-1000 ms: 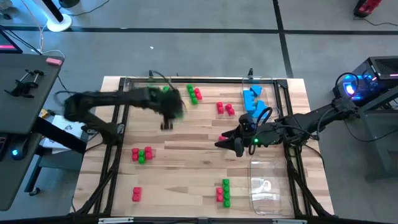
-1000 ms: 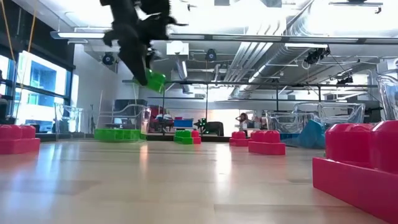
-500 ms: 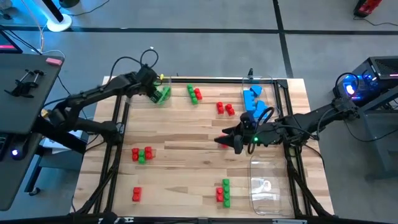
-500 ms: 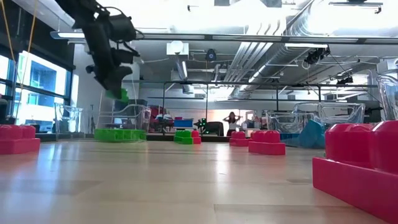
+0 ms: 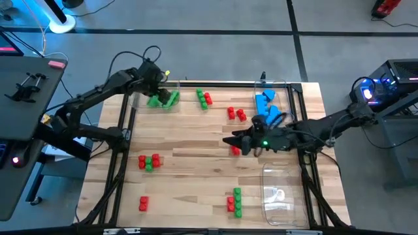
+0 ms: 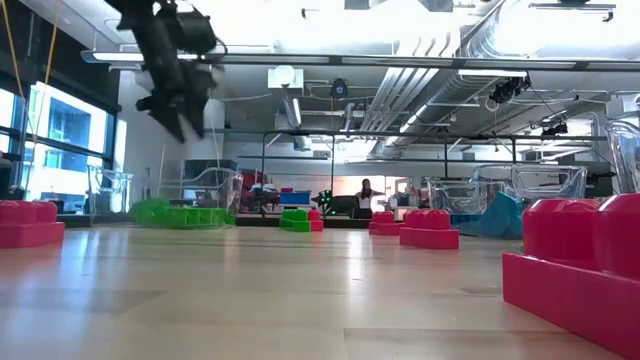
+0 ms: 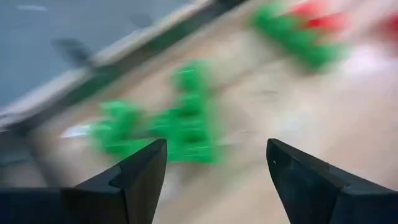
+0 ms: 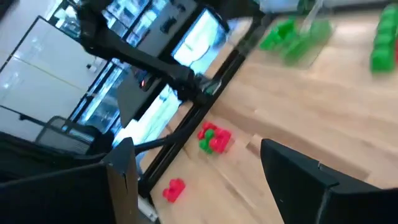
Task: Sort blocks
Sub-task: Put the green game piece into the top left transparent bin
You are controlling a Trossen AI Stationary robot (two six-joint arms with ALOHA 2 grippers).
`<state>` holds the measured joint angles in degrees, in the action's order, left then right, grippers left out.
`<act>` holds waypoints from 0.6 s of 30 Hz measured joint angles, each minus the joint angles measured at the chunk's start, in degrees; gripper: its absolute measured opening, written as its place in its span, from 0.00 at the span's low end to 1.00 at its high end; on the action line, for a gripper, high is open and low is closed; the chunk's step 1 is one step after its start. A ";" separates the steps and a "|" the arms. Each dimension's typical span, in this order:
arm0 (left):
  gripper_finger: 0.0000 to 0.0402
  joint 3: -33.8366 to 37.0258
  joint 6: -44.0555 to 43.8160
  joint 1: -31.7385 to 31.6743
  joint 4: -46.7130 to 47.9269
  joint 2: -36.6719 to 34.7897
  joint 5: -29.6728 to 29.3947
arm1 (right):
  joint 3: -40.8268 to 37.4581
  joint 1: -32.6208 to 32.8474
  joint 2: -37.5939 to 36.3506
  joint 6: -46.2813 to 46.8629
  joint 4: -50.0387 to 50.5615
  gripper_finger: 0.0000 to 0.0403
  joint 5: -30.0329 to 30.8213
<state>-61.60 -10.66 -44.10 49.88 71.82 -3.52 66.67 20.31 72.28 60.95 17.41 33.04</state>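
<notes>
Since a second ago the left hand has swung from over the middle of the bench to its far left corner and let go of the green block it carried; its fingers now stand apart with nothing between them, above the green pile that lies in the clear tray there; the right hand has shifted a little toward the left and hangs high over the bench's middle, jaws spread and empty, above and near a red block; the rest of the blocks lie scattered: a green and red cluster near the far edge, a red pair beside it, a blue heap in the far right tray, a red and green group on the left, a lone red block near the front left, and a red and green stack near the front; an empty clear tray sits at the front right; the blocks look to be light, rigid plastic, smooth enough to slip from a loose pinch but not fragile; I judge the best hold is across two flat opposite sides, squarely centred, and joined clusters may need pulling apart or lifting whole
</notes>
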 joint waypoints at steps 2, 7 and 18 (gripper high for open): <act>0.65 -0.17 -3.11 1.69 -2.81 -2.17 7.84 | 0.00 -2.48 1.83 0.75 -2.13 0.56 -6.74; 0.64 -0.17 -10.35 9.74 -11.82 -9.43 14.99 | 0.00 -5.80 9.49 1.27 -10.41 0.56 -30.23; 0.64 -0.22 -17.81 29.94 -20.47 -19.86 7.17 | 0.00 8.53 20.00 22.11 3.47 0.53 -45.20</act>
<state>-61.82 -28.47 -14.16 29.41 51.96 3.65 66.67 28.84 92.28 83.06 20.88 -12.16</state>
